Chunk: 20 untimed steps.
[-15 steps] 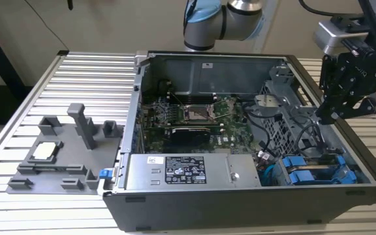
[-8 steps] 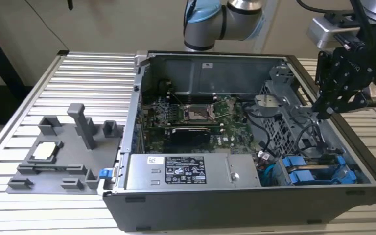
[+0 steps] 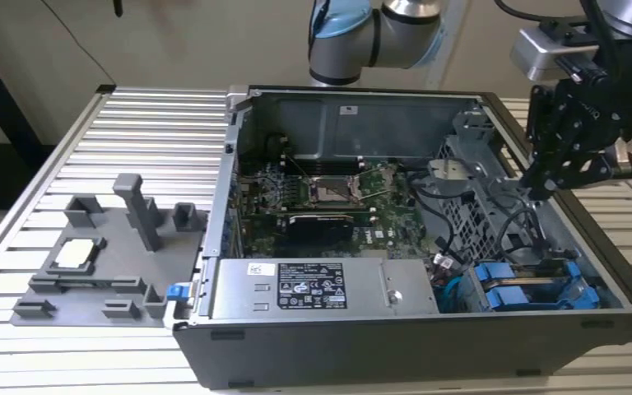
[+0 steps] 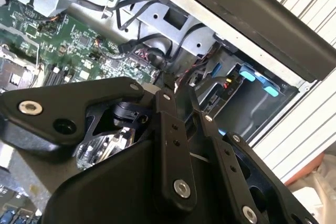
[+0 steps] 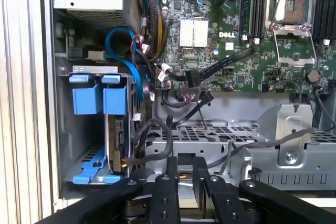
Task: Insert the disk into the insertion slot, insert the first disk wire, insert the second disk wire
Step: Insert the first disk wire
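Observation:
The disk (image 5: 117, 136) sits in the insertion slot (image 5: 79, 145) of the grey drive cage, its blue carrier end (image 5: 115, 100) beside a second blue carrier end (image 5: 86, 99). A black wire (image 5: 137, 145) with a connector reaches the disk's rear edge. In the exterior view the blue carriers (image 3: 522, 290) lie at the case's front corner on the exterior view's right. My gripper (image 5: 185, 164) hangs over the perforated bracket next to the cage, its fingers (image 5: 171, 182) close together on a small black wire connector (image 5: 185, 159). In the exterior view the gripper (image 3: 538, 191) is above the case's right side.
The open computer case (image 3: 217, 247) holds a green motherboard (image 3: 338, 197) and a large grey labelled power-supply box (image 3: 316, 288). Loose black cables (image 5: 184, 95) cross between the cage and the board. A grey fixture (image 3: 96, 255) stands on the slatted table at the exterior view's left.

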Motion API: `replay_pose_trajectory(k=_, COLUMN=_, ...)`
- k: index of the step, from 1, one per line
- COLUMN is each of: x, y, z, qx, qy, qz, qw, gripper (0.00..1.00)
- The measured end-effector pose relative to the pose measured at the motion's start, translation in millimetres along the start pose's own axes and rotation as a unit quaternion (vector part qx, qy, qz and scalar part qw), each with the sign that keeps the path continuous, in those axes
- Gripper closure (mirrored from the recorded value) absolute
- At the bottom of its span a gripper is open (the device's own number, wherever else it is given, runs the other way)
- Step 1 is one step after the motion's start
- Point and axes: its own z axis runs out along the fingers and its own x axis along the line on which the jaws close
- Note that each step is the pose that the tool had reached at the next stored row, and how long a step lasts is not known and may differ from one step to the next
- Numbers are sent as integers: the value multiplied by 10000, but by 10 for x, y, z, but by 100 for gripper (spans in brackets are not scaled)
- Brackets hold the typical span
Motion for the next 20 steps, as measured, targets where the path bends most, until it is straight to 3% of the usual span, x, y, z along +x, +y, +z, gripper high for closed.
replay_pose_trajectory(k=14, x=-26, y=318, z=-9, qx=-3, qy=-7, qz=-59, qw=10000, gripper=73)
replay_pose_trajectory(k=20, x=-40, y=362, z=-1, qx=-14, qy=-21, qz=-281, qw=9996, gripper=73)
